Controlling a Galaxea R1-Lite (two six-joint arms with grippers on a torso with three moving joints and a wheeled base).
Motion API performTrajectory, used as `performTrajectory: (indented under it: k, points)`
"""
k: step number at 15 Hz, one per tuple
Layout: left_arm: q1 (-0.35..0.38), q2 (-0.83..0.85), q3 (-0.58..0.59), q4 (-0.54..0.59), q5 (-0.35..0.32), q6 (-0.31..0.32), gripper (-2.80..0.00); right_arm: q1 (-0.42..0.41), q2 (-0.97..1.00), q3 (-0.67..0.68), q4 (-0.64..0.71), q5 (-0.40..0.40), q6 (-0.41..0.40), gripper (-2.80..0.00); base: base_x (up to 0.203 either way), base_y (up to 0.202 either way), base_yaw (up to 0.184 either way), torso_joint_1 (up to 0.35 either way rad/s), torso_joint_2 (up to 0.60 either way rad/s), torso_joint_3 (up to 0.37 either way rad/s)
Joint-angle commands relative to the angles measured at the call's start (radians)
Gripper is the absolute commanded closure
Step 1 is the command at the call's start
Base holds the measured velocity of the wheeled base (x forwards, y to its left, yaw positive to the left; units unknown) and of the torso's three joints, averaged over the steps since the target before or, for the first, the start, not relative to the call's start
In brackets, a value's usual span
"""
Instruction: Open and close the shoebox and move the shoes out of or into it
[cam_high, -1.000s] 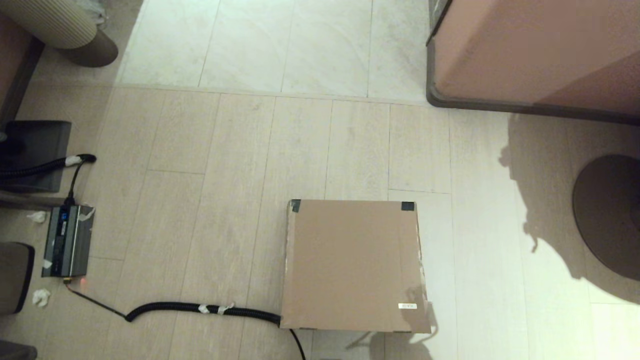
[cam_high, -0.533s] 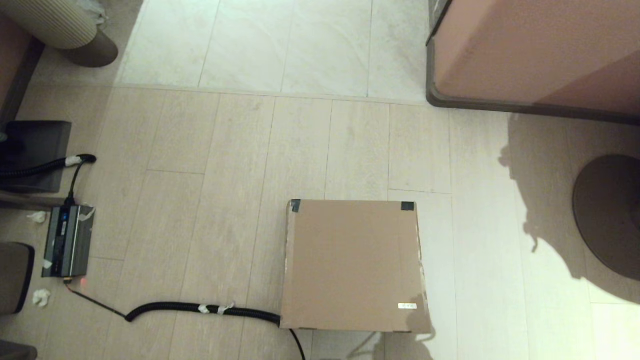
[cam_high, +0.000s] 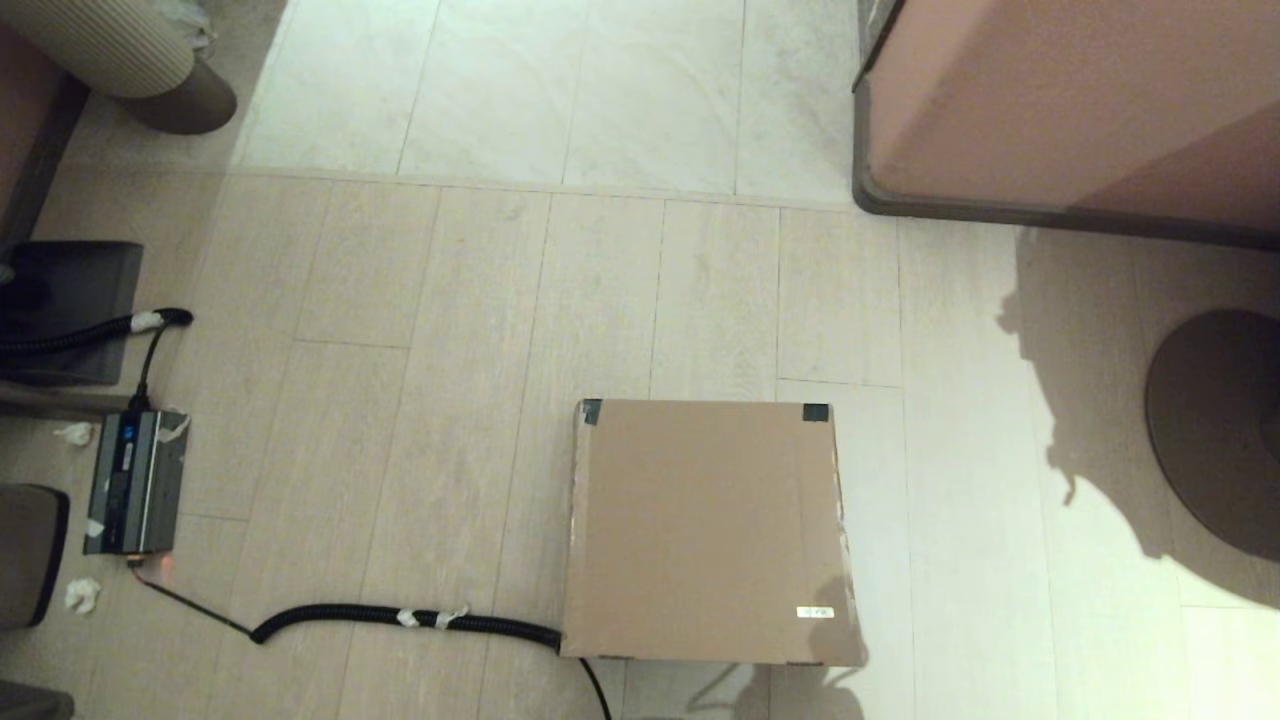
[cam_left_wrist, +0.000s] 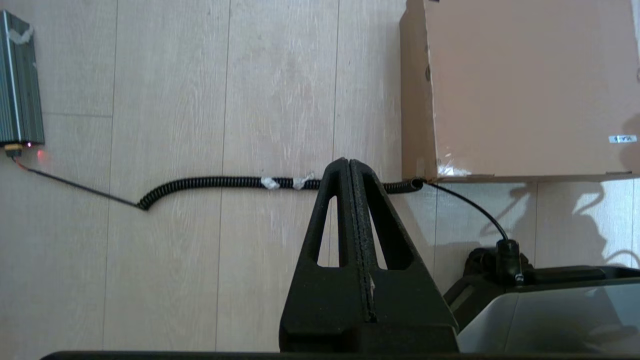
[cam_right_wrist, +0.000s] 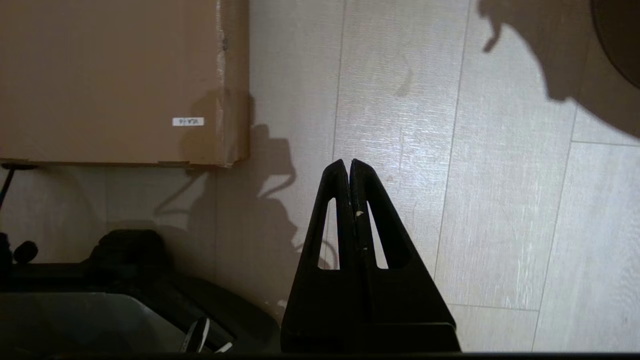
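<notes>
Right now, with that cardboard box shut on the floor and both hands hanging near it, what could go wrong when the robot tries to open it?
1. The coiled black cable runs right up to the shoebox corner; the left hand above it might snag it.
2. The lid lies flat, so the shut fingers may slip off its frayed edge.
3. Both hands, the right hand too, sit by the near edge; the black tape corners are far, so the box may slide.

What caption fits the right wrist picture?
Shut right gripper hangs over the pale floor beside the closed shoebox.
</notes>
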Motion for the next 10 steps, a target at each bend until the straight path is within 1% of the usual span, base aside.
performTrajectory:
  k: [1, 2, 3, 6, 7, 10]
  points:
    - [0.0, -0.009, -0.003, 0.008, 0.002, -0.009, 0.0, 0.071, -0.013, 0.0, -0.001, 0.002, -0.006, 0.0, 0.0, 0.0, 0.0, 0.0, 0.0, 0.0]
    - [0.0, -0.009, -0.003, 0.009, 0.002, -0.012, 0.0, 0.09, -0.02, 0.001, 0.003, -0.002, -0.009, 0.0, 0.0, 0.0, 0.0, 0.0, 0.0, 0.0]
    - [0.0, -0.009, -0.003, 0.009, 0.001, -0.012, 0.0, 0.079, -0.052, 0.001, 0.021, -0.008, -0.008, 0.0, 0.0, 0.0, 0.0, 0.0, 0.0, 0.0]
    - [0.0, -0.009, 0.0, -0.001, 0.005, -0.022, 0.0, 0.05, -0.243, 0.0, 0.054, -0.046, 0.005, 0.0, 0.0, 0.0, 0.0, 0.0, 0.0, 0.0]
    - [0.0, -0.009, 0.0, -0.001, 0.011, -0.038, 0.0, 0.043, -0.264, 0.001, 0.061, -0.059, 0.018, 0.0, 0.0, 0.0, 0.0, 0.0, 0.0, 0.0]
    - [0.0, -0.009, 0.0, -0.002, 0.015, -0.041, 0.0, 0.037, -0.258, 0.001, 0.064, -0.08, 0.105, 0.0, 0.0, 0.0, 0.0, 0.0, 0.0, 0.0]
